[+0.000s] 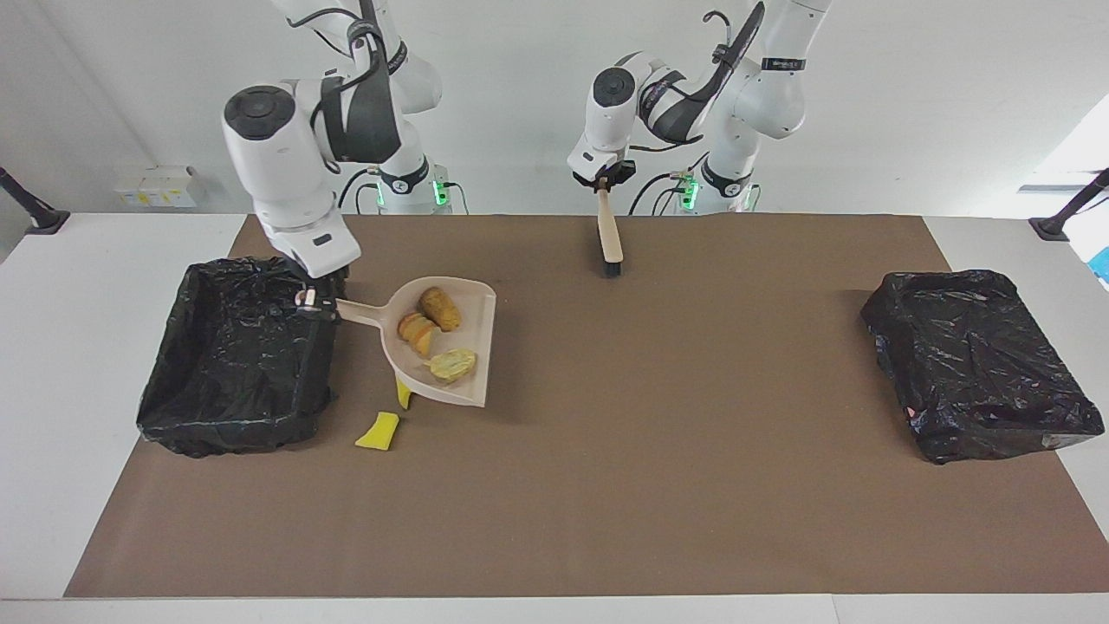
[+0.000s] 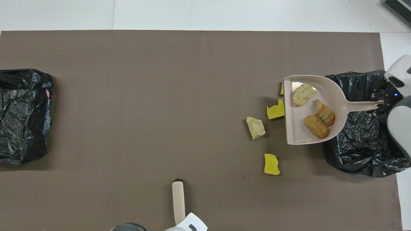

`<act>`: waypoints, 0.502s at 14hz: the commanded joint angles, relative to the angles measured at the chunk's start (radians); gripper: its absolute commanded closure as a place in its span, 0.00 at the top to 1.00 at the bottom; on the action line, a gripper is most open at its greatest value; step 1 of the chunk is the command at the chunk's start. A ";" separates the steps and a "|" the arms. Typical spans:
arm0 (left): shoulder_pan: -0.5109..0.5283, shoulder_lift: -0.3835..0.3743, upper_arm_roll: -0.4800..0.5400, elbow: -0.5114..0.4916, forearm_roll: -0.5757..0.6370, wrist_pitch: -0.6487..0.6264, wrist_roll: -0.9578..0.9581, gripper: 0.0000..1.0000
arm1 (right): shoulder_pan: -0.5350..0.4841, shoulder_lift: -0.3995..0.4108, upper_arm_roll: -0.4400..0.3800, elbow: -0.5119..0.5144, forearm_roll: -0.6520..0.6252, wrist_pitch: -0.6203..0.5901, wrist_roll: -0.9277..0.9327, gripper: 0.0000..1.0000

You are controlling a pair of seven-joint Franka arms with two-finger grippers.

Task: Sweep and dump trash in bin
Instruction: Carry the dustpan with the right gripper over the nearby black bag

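While the beige dustpan (image 1: 446, 342) is held raised by its handle in the right gripper (image 1: 314, 299), three scraps are carried in it: a tan bread-like lump (image 1: 441, 308), an orange sliced lump (image 1: 418, 333) and a pale sponge chunk (image 1: 453, 365). The fingers are closed on the handle end, just over the rim of the black-lined bin (image 1: 238, 355) at the right arm's end of the table.

A spill is judged the main risk: the pan's open mouth points away from the bin, so if the pan is tipped before it is swung fully over the liner, the scraps could slide out onto the brown mat (image 1: 606, 485). The thin handle grip could also let the pan twist under load.

Not all trash has been gathered. Left on the mat are a yellow sponge piece (image 2: 271, 164), a pale green-backed chunk (image 2: 256, 127) and a yellow scrap (image 2: 276, 111) at the pan's lip; another sliver shows at the lip's corner.

The right arm is bent down steeply, wrist over the bin's edge. The left gripper (image 1: 604, 179), closed on the brush (image 1: 609, 238), waits with the bristles down near the robots. A second lined bin (image 1: 975, 364) sits at the left arm's end.
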 commanded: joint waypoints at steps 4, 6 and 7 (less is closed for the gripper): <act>-0.006 0.010 0.017 0.004 -0.019 0.007 0.050 0.69 | -0.129 0.001 0.011 0.067 -0.167 -0.012 -0.124 0.00; 0.018 0.054 0.022 0.059 -0.013 -0.005 0.050 0.92 | -0.163 -0.006 0.011 0.081 -0.231 -0.012 -0.155 0.00; 0.058 0.086 0.023 0.106 0.001 -0.028 0.055 0.93 | -0.166 -0.009 0.011 0.083 -0.284 -0.012 -0.156 0.00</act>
